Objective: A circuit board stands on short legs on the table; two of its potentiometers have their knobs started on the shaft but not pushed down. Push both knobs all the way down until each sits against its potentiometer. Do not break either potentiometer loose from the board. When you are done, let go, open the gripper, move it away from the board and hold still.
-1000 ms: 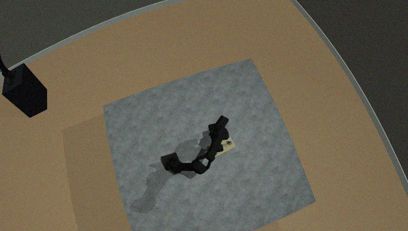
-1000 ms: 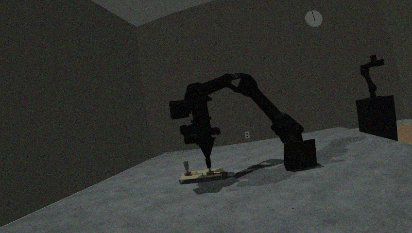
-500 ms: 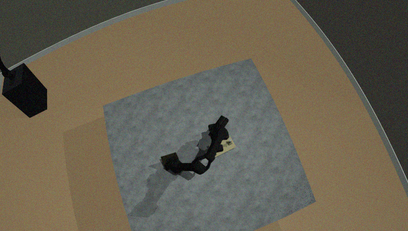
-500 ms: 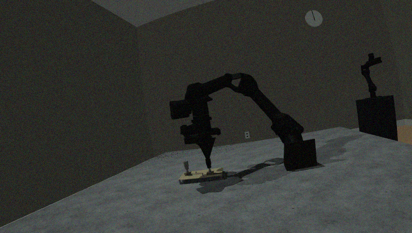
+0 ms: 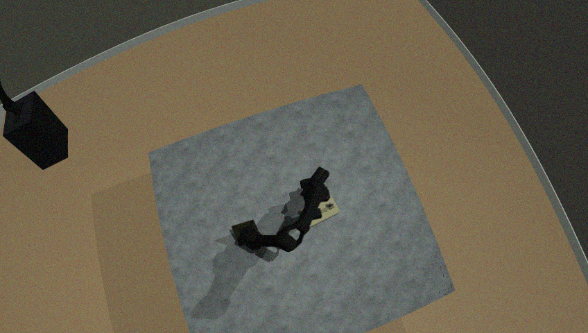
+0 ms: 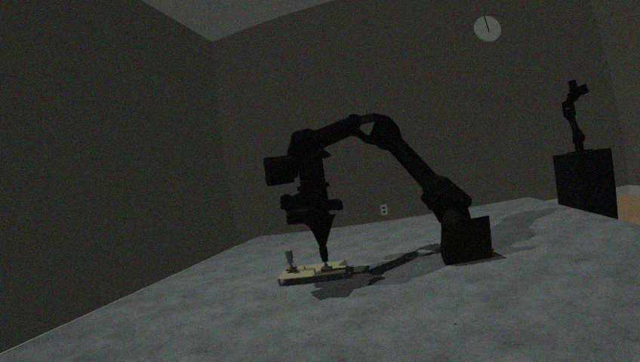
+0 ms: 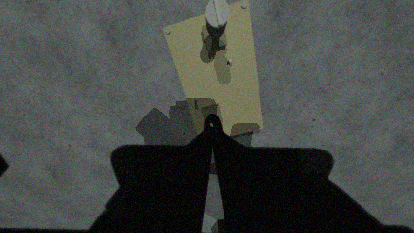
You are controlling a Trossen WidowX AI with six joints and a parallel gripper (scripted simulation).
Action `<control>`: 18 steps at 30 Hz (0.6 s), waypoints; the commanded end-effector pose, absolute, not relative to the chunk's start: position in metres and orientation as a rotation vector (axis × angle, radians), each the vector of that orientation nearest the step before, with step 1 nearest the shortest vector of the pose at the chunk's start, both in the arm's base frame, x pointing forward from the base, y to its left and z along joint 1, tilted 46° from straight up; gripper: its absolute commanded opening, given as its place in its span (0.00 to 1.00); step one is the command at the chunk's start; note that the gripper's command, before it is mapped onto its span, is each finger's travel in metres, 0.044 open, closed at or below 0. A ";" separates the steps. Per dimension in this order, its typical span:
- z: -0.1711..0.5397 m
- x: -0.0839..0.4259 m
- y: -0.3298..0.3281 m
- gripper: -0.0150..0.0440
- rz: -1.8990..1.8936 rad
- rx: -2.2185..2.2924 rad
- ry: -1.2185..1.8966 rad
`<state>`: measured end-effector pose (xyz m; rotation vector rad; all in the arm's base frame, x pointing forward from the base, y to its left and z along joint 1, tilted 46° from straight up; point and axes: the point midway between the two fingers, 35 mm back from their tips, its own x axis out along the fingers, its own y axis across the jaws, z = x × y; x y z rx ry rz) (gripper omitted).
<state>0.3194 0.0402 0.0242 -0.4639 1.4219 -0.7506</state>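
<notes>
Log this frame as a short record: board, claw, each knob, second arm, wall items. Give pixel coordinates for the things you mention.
board: pale yellow circuit board [image 5: 330, 212] [image 6: 309, 272] [image 7: 238, 92], on the table
claw: shut [image 6: 324, 259] [image 7: 212, 121], pointing down over the board's end nearer the arm's base
far knob: grey knob [image 6: 289, 256] [image 7: 217, 13], standing tall above the board, away from the claw
knob under claw: hidden or too dark to tell
second arm: on a black block [image 5: 35, 132] [image 6: 586, 183]
wall: round clock [image 6: 487, 29], outlet [image 6: 383, 209]

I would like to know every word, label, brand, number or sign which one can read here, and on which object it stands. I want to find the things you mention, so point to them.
No readable text in any view.
Wall clock [image 6: 487, 29]: one dark hand shows; no numbers can be read.
Circuit board [image 5: 329, 214] [image 6: 309, 271] [image 7: 243, 92]: no lettering can be read.
Robot arm [image 5: 307, 210] [image 6: 415, 164]: too dark to tell whether it carries a label.
</notes>
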 end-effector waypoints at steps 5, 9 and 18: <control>0.019 0.321 0.032 0.25 -0.765 -0.456 1.427; 0.019 0.321 0.032 0.25 -0.765 -0.456 1.426; 0.017 0.321 0.031 0.25 -0.765 -0.456 1.426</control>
